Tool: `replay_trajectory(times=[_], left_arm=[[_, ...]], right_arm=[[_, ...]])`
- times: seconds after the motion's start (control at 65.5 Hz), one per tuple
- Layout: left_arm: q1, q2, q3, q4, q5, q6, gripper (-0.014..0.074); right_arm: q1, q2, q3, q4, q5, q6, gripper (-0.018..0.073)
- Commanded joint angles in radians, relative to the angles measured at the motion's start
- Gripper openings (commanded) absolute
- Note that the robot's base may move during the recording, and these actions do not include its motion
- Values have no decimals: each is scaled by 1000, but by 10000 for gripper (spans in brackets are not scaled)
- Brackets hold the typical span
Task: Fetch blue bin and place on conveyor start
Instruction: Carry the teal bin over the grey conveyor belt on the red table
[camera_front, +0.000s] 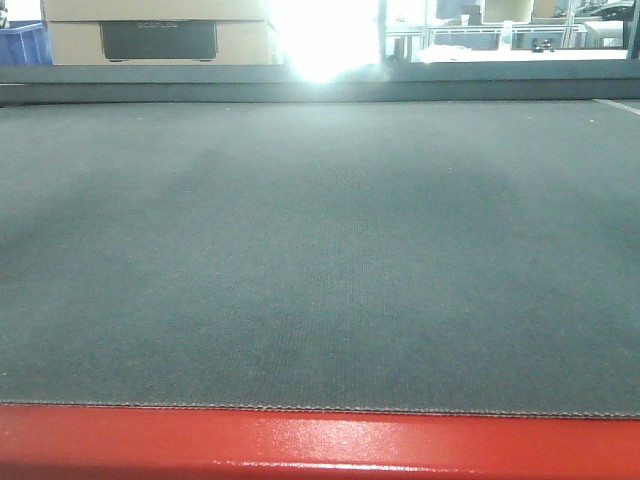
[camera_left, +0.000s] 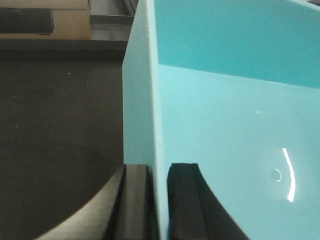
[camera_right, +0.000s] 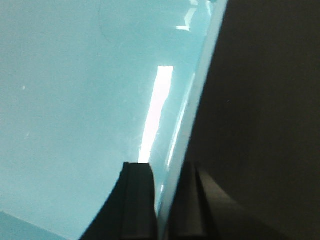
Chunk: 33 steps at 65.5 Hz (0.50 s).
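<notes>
The pale blue bin (camera_left: 225, 115) fills the left wrist view, and it also shows in the right wrist view (camera_right: 75, 100). My left gripper (camera_left: 159, 200) is shut on the bin's left wall, one finger outside and one inside. My right gripper (camera_right: 167, 200) is shut on the bin's right wall the same way. The dark grey conveyor belt (camera_front: 320, 250) with its red frame edge (camera_front: 320, 445) fills the front view, where neither the bin nor the grippers show. The belt lies under the bin in the left wrist view (camera_left: 55, 125) and in the right wrist view (camera_right: 270, 100).
Beyond the belt's far edge stand a cardboard box (camera_front: 160, 30) with a dark panel, a dark blue bin (camera_front: 22, 42) at the far left, and bright window glare (camera_front: 325, 35). A white line (camera_front: 618, 106) marks the belt at the far right.
</notes>
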Motion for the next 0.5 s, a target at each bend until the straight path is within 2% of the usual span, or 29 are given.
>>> replay_trajectory(times=[0.0, 0.198, 0.29, 0.412, 0.489], left_arm=[[6, -18, -14, 26, -61, -5, -111], [6, -18, -14, 16, -71, -5, -111], [6, -18, -14, 4, 8, -5, -111], [6, -11, 6, 4, 213, -5, -111], [6, -9, 70, 4, 252, -5, -111]], right_arm=[[-12, -9, -10, -62, -53, -30, -152], [-12, -9, -10, -49, -74, -30, -152], [-12, -12, -10, -43, -81, -30, -152], [-12, -12, 2, -43, -8, -30, -152], [-12, -12, 41, -43, -17, -30, -152]])
